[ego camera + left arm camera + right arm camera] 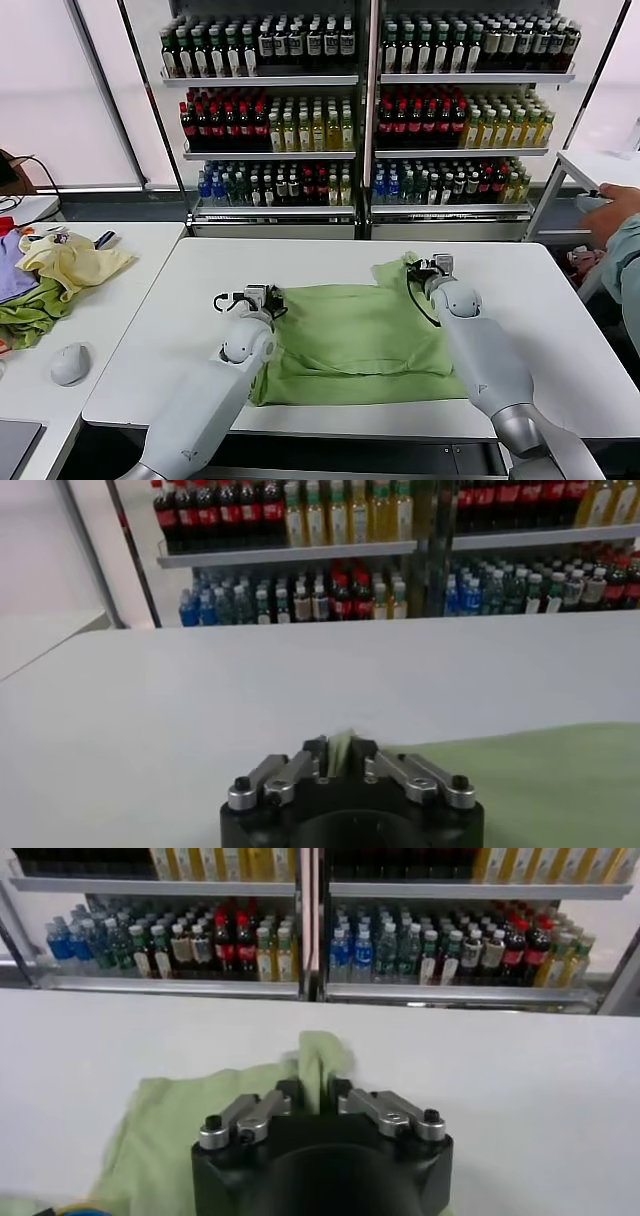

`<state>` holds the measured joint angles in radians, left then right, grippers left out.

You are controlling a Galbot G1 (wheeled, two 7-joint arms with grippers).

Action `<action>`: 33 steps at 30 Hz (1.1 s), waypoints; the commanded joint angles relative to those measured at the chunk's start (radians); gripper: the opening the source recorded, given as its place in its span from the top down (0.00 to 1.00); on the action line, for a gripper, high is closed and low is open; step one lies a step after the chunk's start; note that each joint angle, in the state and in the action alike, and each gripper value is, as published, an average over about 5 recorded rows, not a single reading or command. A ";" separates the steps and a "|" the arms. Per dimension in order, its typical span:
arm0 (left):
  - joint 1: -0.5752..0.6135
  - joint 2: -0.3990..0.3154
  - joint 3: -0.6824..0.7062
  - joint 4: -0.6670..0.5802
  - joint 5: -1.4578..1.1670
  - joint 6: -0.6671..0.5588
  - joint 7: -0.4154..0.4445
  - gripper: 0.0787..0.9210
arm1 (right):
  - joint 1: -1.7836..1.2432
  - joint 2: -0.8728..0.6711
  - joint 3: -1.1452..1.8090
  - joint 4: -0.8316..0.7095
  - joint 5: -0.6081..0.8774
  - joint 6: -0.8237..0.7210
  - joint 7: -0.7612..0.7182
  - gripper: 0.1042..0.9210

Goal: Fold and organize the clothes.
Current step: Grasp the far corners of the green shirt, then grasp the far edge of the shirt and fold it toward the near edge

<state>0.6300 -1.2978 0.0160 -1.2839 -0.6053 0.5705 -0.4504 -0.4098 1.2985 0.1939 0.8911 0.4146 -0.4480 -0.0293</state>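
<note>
Green shirt [350, 345] flat on white table [560, 330], left gripper [262, 298] pinching its edge, right gripper [428, 268] pinching its far corner

The head camera is looking forward and down over the worktop [560, 330], while both wrist cameras are sitting close behind their end effectors, sharing the bottle shelves [300, 550] beyond.

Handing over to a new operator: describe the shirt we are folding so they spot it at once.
On the white table before the drink shelves, the shirt lies spread between both arms. The left gripper and right gripper each pinch its far edge. It is light green, unlike the yellow garment heaped on the side table.
</note>
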 commanded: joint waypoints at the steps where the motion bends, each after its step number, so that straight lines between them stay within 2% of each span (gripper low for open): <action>1: 0.039 0.011 -0.010 -0.094 -0.028 -0.055 0.003 0.88 | -0.053 -0.022 -0.002 0.114 0.028 0.039 -0.004 0.93; 3: 0.056 0.021 -0.014 -0.138 -0.027 -0.088 0.005 0.93 | -0.082 -0.039 0.004 0.178 0.039 0.044 -0.003 0.97; 6: 0.083 0.039 -0.022 -0.204 -0.029 -0.127 0.010 0.96 | -0.131 -0.067 0.019 0.282 0.058 0.046 0.002 0.98; 13: 0.157 0.077 -0.062 -0.359 -0.056 -0.153 0.013 0.96 | -0.286 -0.132 0.089 0.543 0.113 0.038 0.022 0.98; 19: 0.221 0.110 -0.088 -0.442 -0.075 -0.157 0.013 0.96 | -0.423 -0.175 0.184 0.747 0.138 0.023 0.034 0.98; 33: 0.406 0.184 -0.116 -0.612 -0.078 -0.143 0.017 0.96 | -0.783 -0.174 0.380 1.031 0.130 0.008 0.049 0.98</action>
<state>0.8951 -1.1598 -0.0849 -1.7455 -0.6832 0.4372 -0.4318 -0.9575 1.1354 0.4572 1.6994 0.5388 -0.4385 0.0145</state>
